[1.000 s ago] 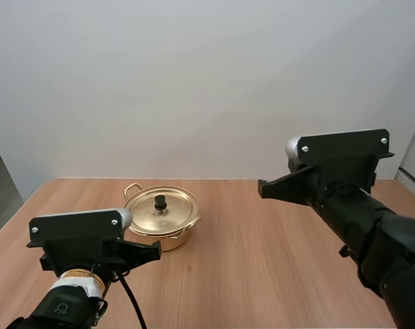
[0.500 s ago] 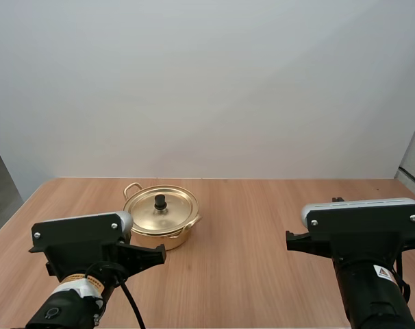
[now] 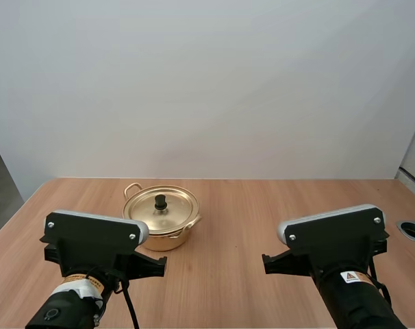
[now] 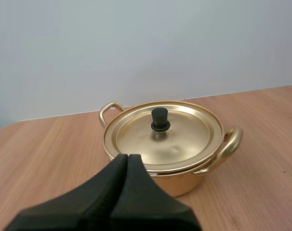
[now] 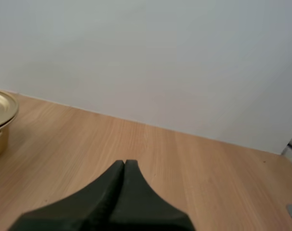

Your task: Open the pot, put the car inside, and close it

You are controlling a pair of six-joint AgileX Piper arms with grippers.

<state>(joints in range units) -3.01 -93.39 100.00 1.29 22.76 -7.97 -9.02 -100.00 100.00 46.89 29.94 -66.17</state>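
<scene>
Shiny gold-coloured metal pot (image 3: 164, 239) sits on the light brown wooden table (image 3: 262, 205), left of centre and toward the far edge, upright. Its round gold lid (image 3: 159, 211) is on and seated flat, with the small black knob (image 3: 160, 201) upright at the lid's centre. Two gold loop handles stick out from the rim, one on the far-left side (image 4: 110, 109), one on the near-right side (image 4: 229, 143). Left arm (image 3: 91, 274) is at the near-left table edge, just in front of the pot. Left gripper (image 4: 127, 157) has both black fingers pressed together into one dark wedge, nothing between them, tip aimed at the pot's near rim but apart from it. Right arm (image 3: 344, 281) is at the near right, well apart from the pot. Right gripper (image 5: 124, 162) is also closed into a single wedge on nothing, over bare wood, with the pot's edge off to its side. Small dark round hole (image 3: 413, 229) in the tabletop at the far right edge.
</scene>
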